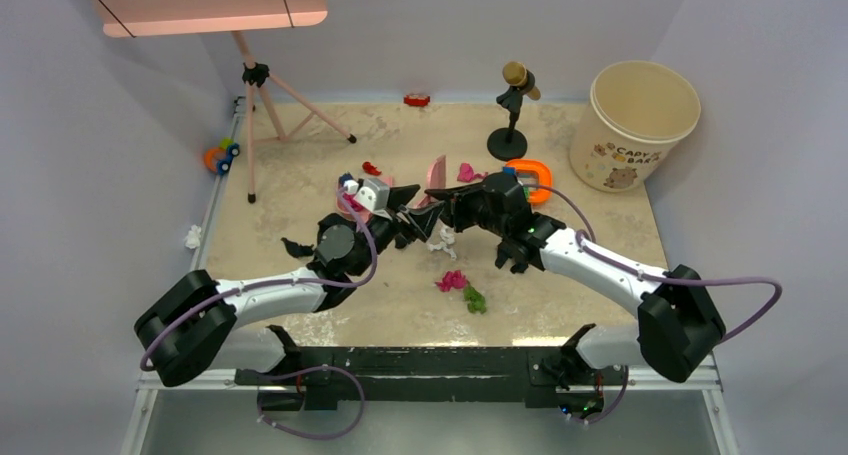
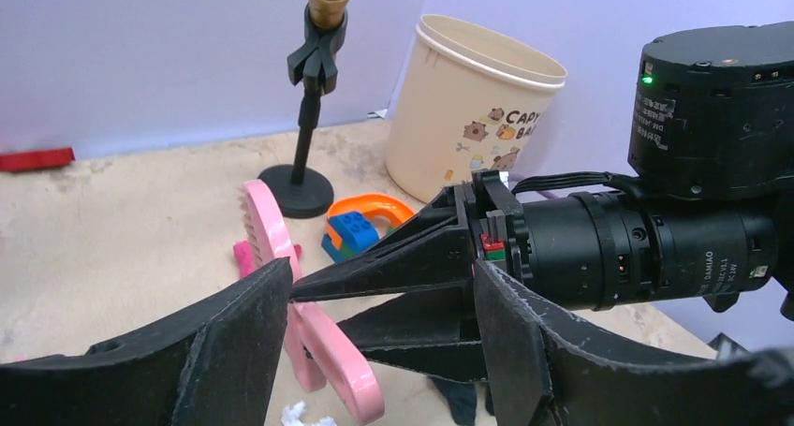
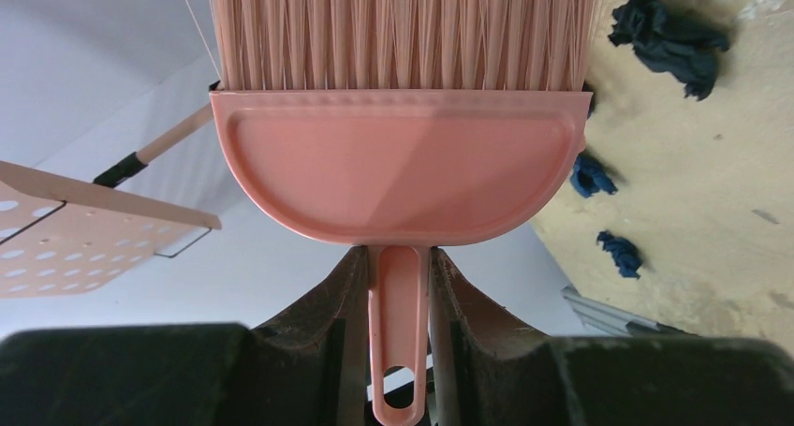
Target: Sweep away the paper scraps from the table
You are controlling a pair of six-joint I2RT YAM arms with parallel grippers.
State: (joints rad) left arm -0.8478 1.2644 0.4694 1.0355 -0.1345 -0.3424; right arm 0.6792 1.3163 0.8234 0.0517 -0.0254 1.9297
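Observation:
My right gripper (image 3: pixel 401 328) is shut on the handle of a pink brush (image 3: pixel 393 164), whose bristles point away from the camera. In the top view that brush (image 1: pixel 436 172) stands mid-table, with my right gripper (image 1: pixel 432 207) beside it. My left gripper (image 2: pixel 379 337) is open, its wide jaws on either side of the brush handle (image 2: pixel 323 337) and the right gripper's fingers. Paper scraps lie around on the table (image 1: pixel 300 190): magenta (image 1: pixel 452 280), green (image 1: pixel 474 299), white (image 1: pixel 441 240), red (image 1: pixel 371 168) and navy-black (image 3: pixel 669 37).
A cream bucket (image 1: pixel 632 125) stands at the back right, a microphone stand (image 1: pixel 510 115) next to it. An orange ring with toy blocks (image 2: pixel 360 222) lies behind the right wrist. A pink tripod stand (image 1: pixel 262 105) is back left, a red car (image 1: pixel 417 100) at the far edge.

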